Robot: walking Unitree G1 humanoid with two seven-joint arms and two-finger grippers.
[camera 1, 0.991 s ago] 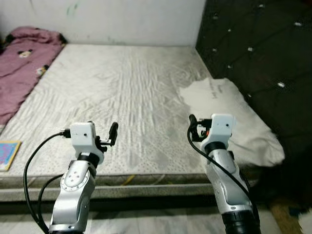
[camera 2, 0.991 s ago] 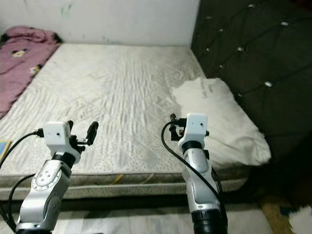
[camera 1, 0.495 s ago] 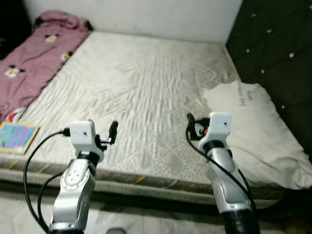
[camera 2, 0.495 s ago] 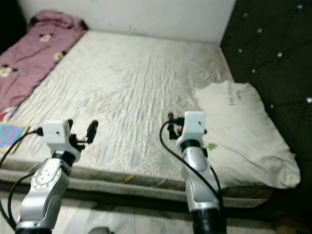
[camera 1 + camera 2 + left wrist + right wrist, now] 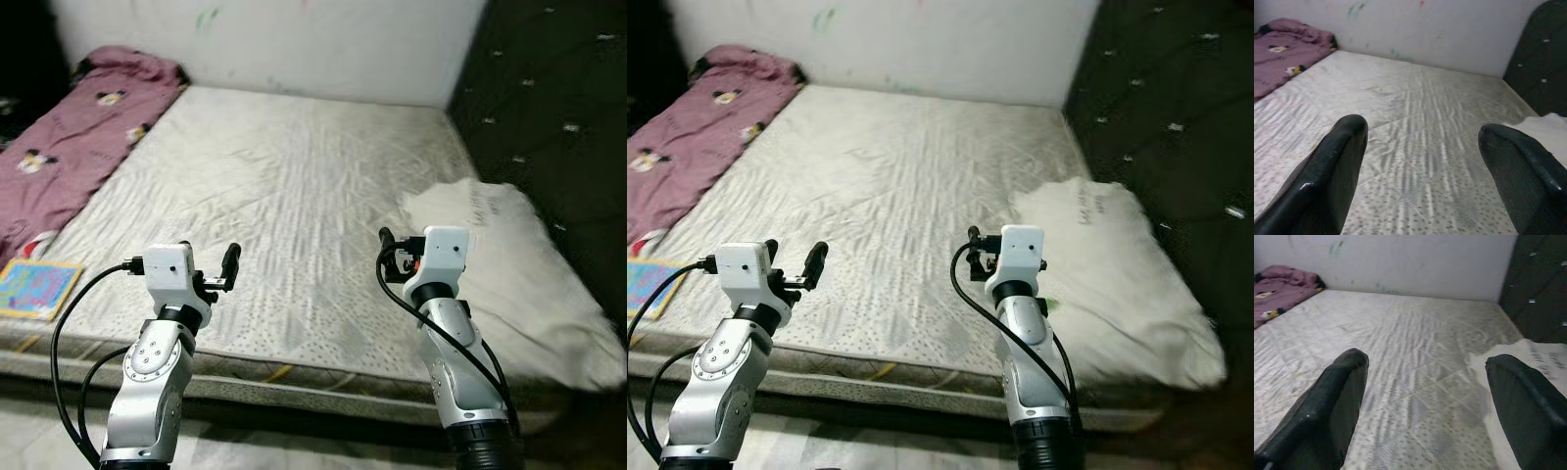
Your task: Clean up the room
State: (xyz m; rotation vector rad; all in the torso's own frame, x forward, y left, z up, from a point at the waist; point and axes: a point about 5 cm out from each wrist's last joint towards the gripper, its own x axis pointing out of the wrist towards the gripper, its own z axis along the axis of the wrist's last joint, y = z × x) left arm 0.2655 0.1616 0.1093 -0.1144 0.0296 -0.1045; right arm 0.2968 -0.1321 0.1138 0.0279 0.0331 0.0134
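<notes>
Your left gripper point(image 5: 1420, 171) and right gripper point(image 5: 1425, 406) hover wide open, empty, ready over the near mattress point(image 5: 294, 186) edge. The pillow point(image 5: 509, 255) lies right, the blanket point(image 5: 69, 137) far left.

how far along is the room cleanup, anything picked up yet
Nothing looks done yet. The left gripper and right gripper are both open and hold nothing, raised in front of the mattress. Left to tidy: the white pillow at the headboard side, the purple blanket bunched along the far side, and a colourful book beside the mattress edge.
</notes>
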